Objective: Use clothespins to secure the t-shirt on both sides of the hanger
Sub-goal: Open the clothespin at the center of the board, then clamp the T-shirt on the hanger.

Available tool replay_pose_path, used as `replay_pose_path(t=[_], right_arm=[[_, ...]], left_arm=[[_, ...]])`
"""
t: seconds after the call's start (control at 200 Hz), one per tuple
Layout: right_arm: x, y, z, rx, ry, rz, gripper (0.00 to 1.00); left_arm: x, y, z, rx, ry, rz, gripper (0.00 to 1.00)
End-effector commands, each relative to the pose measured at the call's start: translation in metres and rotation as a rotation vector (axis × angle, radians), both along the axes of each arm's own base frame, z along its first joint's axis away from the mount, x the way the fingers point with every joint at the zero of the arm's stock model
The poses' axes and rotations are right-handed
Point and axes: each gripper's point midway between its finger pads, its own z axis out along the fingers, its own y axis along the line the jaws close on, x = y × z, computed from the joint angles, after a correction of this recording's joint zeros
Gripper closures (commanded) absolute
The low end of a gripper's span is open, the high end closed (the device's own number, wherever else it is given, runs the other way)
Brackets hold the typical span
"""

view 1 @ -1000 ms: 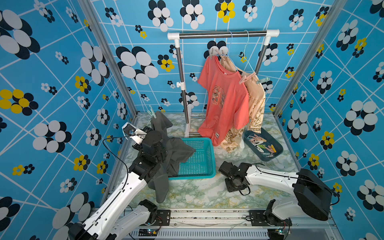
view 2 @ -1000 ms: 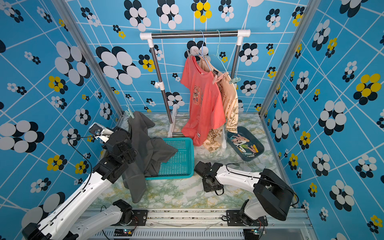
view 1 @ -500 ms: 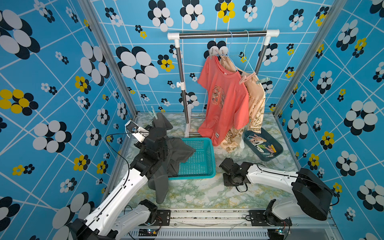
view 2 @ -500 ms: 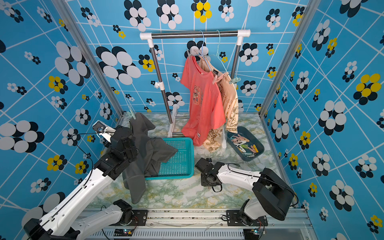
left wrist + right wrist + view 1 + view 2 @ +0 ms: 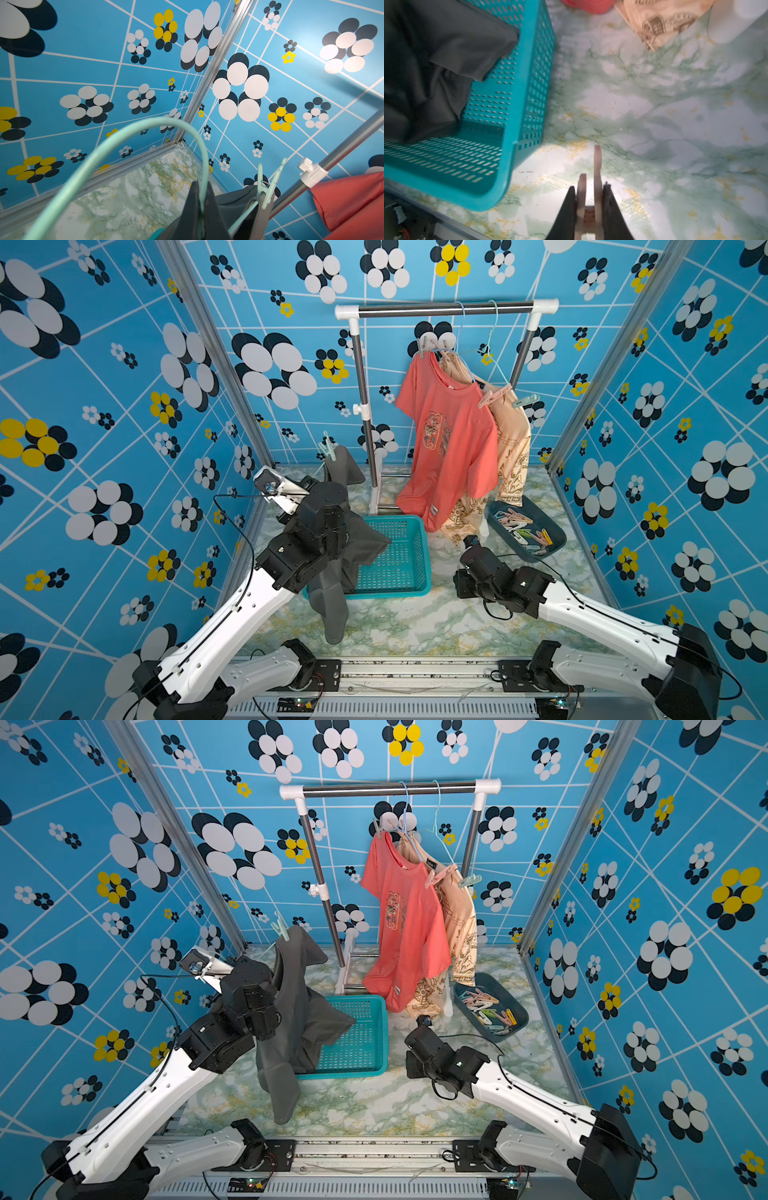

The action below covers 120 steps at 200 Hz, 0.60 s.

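A dark grey t-shirt (image 5: 336,556) hangs on a mint green hanger (image 5: 145,128), partly over the basket. My left gripper (image 5: 202,185) is shut on the hanger's hook and holds it up at the left. One mint clothespin (image 5: 328,446) is clipped on the hanger's far shoulder, which shows in both top views. My right gripper (image 5: 589,186) is shut on a beige-pink clothespin (image 5: 597,166) whose two legs stick forward with a gap between them. It is low over the marble floor, between the basket and the tray, and its fingers (image 5: 469,540) point mostly down.
A teal basket (image 5: 390,593) sits on the floor in the middle. A dark tray (image 5: 559,537) with several loose clothespins (image 5: 521,526) lies at the right. On the rack (image 5: 444,310) at the back, a coral shirt (image 5: 449,439) and a beige shirt (image 5: 513,456) hang pinned.
The right gripper has closed on the clothespin and moved a little toward the rack. The left arm has carried the hanger and grey shirt higher and farther back.
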Motion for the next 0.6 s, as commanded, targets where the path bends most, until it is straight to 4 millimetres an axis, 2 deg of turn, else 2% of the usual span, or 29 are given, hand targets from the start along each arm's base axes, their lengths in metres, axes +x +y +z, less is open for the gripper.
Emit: replay_pose_path(t=[0.0,0.09,0.19,0.425,0.595], right_arm=[[0.010,0.005,0.056,0.001,-0.193,0.043,1.00],[0.009,0.020,0.092,0.029,-0.308,0.083,1.00],[0.004,0.039,0.121,0.066,-0.407,0.119,1.00],[-0.020,0.078,0.177,0.100,-0.592,0.224,1.00],[-0.035,0.098,0.209,0.211,-0.684,0.263,1.00]], left_arm=[[-0.007,-0.005,0.021,0.003,-0.043,0.074,1.00],[-0.007,-0.015,0.025,-0.002,-0.050,0.079,1.00],[-0.008,-0.022,0.029,-0.002,-0.044,0.098,1.00],[-0.010,-0.023,0.031,-0.020,-0.044,0.137,1.00],[-0.010,-0.022,0.034,-0.023,-0.040,0.154,1.00]])
